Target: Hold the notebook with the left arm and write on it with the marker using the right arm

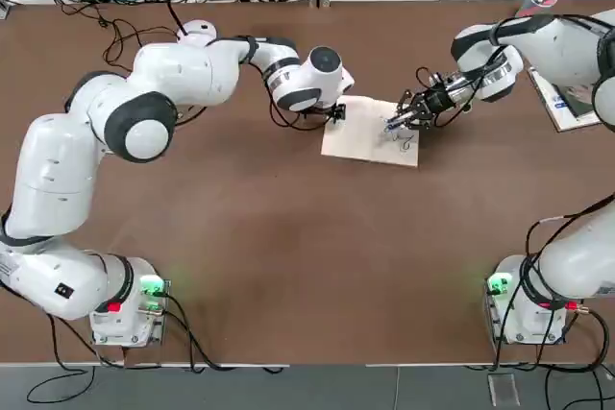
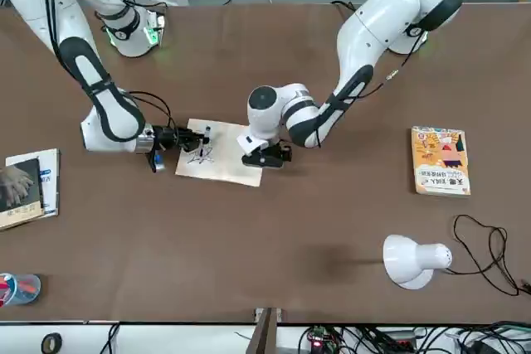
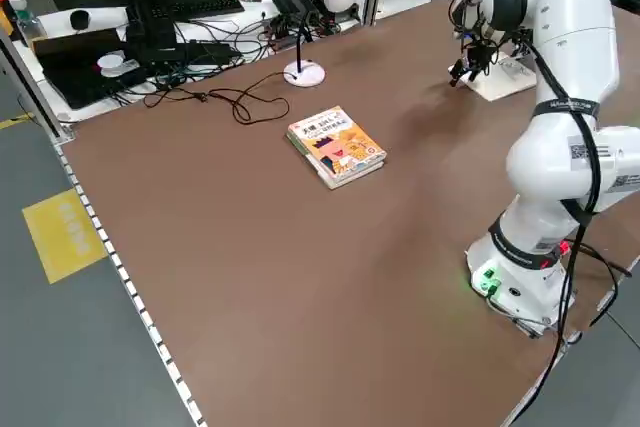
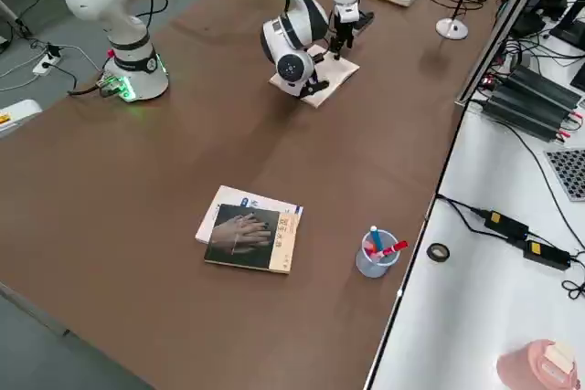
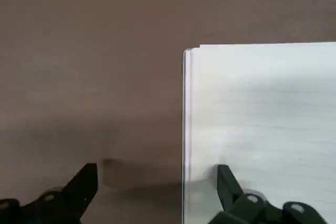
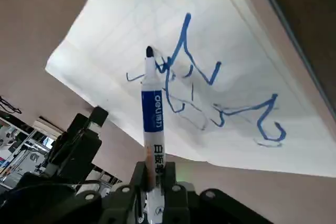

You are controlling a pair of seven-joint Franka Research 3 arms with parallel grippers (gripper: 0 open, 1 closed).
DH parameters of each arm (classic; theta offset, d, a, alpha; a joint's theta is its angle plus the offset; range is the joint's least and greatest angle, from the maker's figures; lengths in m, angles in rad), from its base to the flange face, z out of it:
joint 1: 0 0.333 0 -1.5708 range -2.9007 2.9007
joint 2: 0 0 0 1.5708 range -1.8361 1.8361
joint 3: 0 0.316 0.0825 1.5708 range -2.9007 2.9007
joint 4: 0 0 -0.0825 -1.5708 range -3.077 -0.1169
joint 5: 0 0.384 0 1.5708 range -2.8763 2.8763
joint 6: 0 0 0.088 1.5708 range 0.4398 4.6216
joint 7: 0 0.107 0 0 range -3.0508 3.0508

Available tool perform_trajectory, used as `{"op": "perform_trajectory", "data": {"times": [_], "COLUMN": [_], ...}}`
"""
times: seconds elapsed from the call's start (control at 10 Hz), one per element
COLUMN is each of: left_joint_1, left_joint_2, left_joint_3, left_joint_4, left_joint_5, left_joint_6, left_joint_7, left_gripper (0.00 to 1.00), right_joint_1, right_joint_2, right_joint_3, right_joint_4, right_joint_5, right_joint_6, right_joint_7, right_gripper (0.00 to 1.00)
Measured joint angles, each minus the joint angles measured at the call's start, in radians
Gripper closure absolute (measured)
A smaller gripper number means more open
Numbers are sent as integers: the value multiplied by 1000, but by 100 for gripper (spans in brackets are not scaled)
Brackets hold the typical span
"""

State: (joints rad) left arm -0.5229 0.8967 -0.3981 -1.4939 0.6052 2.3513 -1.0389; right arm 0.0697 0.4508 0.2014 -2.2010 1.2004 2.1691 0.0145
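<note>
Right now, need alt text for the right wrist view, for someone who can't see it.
The right end effector is shut on an uncapped blue-and-white marker, its tip at blue scribbles on the open notebook. The left end effector shows dark at the notebook's far edge, over the brown table.

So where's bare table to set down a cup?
Bare table stretches between the two arm bases, near side of the notebook. Crowded at the notebook, where the left gripper and the right gripper with the marker meet.
</note>
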Motion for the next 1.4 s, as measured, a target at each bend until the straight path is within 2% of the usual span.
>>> {"op": "perform_trajectory", "data": {"times": [0.6,1.4], "left_joint_1": [0,0], "left_joint_2": [0,0], "left_joint_3": [0,0], "left_joint_4": [0,1], "left_joint_5": [0,0], "left_joint_6": [0,1], "left_joint_7": [0,0], "left_gripper": [0,0], "right_joint_1": [-28,-13], "right_joint_2": [5,7], "right_joint_3": [-3,-1], "right_joint_4": [3,3], "right_joint_5": [-4,-4], "right_joint_6": [0,13], "right_joint_7": [-39,-42], "right_gripper": [82,82]}}
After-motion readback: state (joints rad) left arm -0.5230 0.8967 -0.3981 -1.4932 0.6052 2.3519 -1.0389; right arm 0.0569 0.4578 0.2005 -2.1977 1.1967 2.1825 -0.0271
